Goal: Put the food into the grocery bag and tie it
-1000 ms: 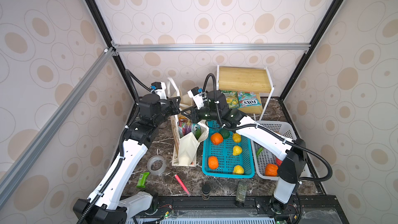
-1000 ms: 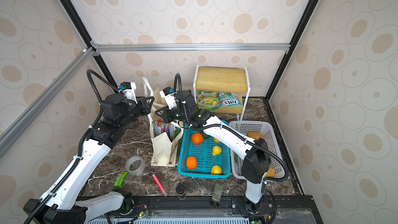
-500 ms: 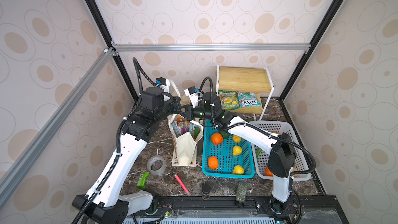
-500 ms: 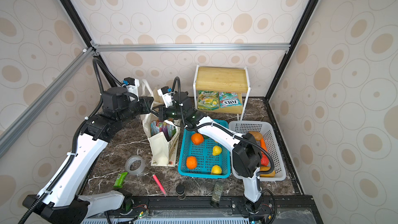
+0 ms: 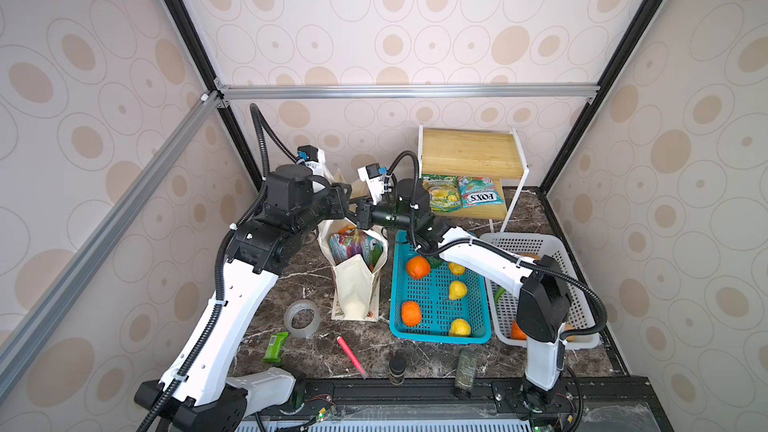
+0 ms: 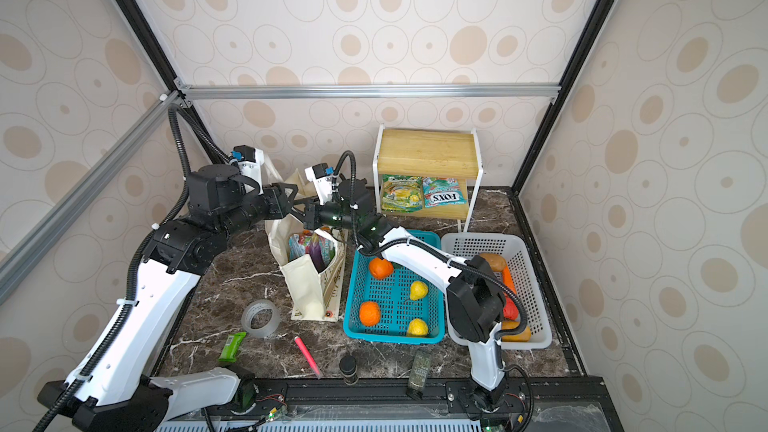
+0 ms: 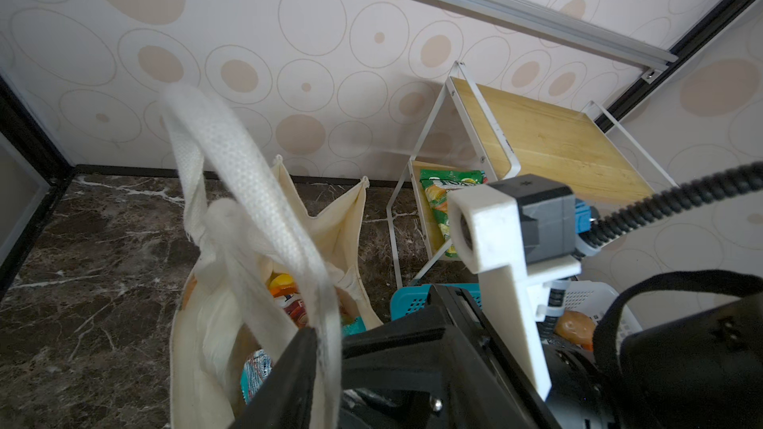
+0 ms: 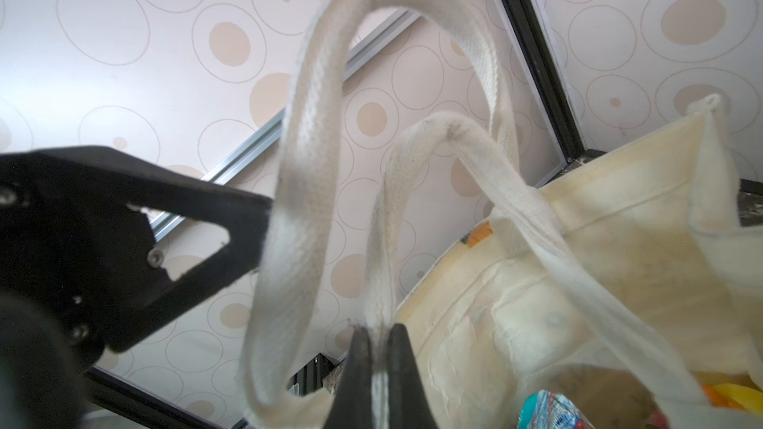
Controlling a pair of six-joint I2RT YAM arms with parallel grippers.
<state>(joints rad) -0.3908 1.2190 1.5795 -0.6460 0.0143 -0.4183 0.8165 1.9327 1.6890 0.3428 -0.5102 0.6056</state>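
In both top views the bag (image 5: 355, 288) stands upright on the table (image 5: 307, 280) with its mouth open. It is stuffed with packets (image 5: 353, 243), and a purple eggplant (image 6: 316, 248) shows among them. The left gripper (image 5: 347, 200) and right gripper (image 5: 362, 213) meet tip to tip just above its mouth. Just right of the bag, the blue basket (image 5: 436, 337) holds oranges and lemons. Further right, the white basket (image 5: 584, 328) holds orange and red produce, half hidden by the arm. Behind the bag, to its right, a shelf (image 5: 469, 151) carries two more packets on its lower board.

From the left wrist, the loop (image 7: 247, 183) rises over the bag's mouth and runs down along one black finger. Nothing presses it from the other side, so the left jaws look parted and are gripping nothing.

From the right wrist, the right jaws are pinched together on the handle (image 8: 433, 130) just above the bag's rim. The loop arcs around it, with a left fingertip touching it.

To tie this well, I'd say the right pinch should stay firm while the left closes on the loop and draws it through. The pull should go upward over the mouth, because a sideways tug could tip the tall bag and spill it.
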